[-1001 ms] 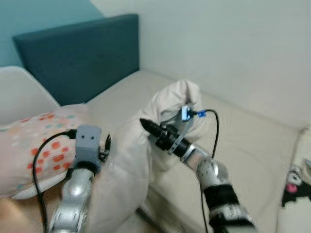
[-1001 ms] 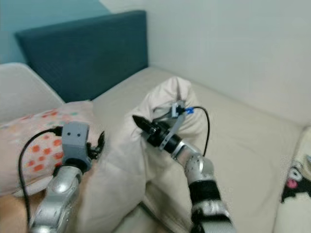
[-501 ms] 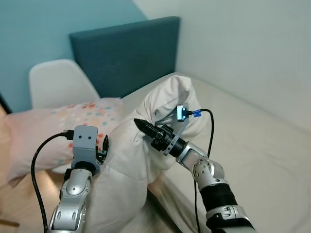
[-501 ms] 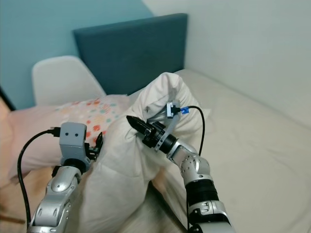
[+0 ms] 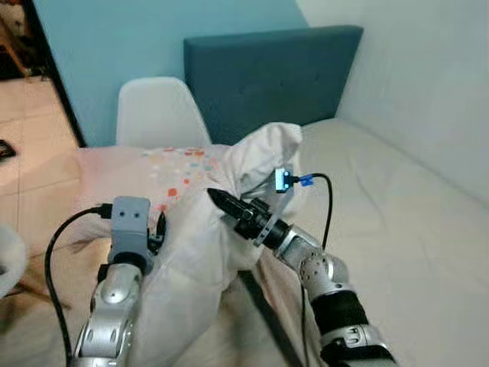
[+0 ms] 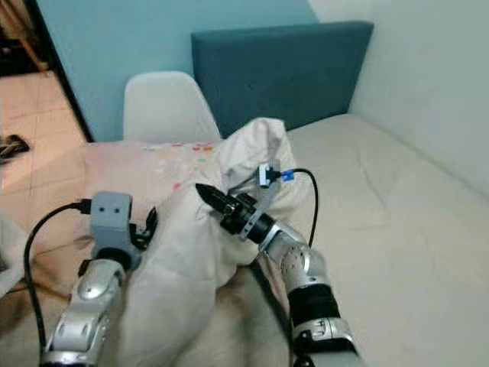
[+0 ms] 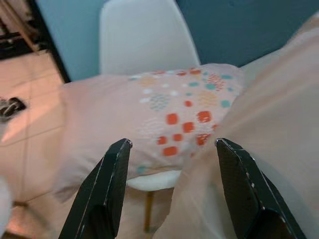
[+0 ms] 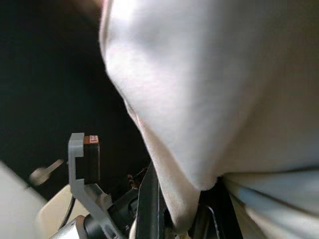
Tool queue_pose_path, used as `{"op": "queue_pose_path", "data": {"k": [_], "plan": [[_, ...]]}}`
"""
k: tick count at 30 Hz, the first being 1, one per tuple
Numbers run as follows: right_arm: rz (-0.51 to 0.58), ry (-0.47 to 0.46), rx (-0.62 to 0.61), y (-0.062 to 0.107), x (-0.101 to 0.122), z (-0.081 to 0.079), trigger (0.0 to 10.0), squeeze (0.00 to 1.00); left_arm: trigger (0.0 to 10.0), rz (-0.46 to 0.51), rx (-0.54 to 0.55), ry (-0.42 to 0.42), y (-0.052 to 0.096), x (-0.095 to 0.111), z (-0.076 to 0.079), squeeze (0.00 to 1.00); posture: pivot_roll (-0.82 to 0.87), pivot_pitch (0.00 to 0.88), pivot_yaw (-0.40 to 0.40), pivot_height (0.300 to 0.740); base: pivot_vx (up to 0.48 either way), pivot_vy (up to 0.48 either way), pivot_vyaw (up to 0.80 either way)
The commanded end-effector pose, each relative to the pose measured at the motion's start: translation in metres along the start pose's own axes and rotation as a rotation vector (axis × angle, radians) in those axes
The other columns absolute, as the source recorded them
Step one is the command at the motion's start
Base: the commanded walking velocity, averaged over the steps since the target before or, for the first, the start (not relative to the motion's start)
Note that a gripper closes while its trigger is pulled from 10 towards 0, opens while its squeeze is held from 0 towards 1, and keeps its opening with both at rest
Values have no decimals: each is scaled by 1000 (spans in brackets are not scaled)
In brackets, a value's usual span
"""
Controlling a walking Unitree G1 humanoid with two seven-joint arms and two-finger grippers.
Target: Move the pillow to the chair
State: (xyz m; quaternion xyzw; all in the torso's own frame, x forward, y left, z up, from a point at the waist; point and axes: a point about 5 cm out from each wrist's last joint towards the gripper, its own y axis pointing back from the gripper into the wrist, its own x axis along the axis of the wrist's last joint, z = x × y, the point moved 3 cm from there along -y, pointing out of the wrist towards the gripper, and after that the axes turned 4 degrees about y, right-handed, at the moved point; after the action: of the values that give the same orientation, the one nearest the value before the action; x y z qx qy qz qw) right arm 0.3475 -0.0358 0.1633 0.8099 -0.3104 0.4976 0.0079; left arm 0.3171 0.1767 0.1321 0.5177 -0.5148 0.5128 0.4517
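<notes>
1. The left pincer (image 7: 172,194) has its fingers spread, pressing on the white pillow (image 5: 195,252).
2. The right pincer (image 5: 221,202) is closed, pinching the pillow above the bed (image 5: 412,222).
3. Behind is a dotted pillow (image 5: 153,180) on the white chair (image 5: 157,111).

Home bedroom — bed (image 5: 397,206), padded headboard (image 5: 267,76)

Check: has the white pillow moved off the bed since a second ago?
Yes. The white pillow, held between both grippers, was over the bed beside the headboard; it now hangs past the mattress edge, nearer the chair.
</notes>
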Motion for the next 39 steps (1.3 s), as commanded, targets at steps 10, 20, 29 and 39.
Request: {"op": "queue_pose_path", "data": {"k": [10,20,29,39], "plan": [[67,42,60,-7,18,-9,0,0,10000,-19,-9,-9,1,-6,1,0,4,0,-85,740,0,0,664],[72,37,62,-7,19,-9,0,0,10000,-19,-12,-10,0,-6,1,0,3,0,-84,740,0,0,666],[67,32,66,-7,18,-9,0,0,10000,-22,-39,3,-1,-7,5,0,1,0,-85,740,0,0,665],[72,29,71,-7,20,-9,0,0,10000,-15,-77,29,-1,-4,9,0,-3,0,-88,740,0,0,666]]}}
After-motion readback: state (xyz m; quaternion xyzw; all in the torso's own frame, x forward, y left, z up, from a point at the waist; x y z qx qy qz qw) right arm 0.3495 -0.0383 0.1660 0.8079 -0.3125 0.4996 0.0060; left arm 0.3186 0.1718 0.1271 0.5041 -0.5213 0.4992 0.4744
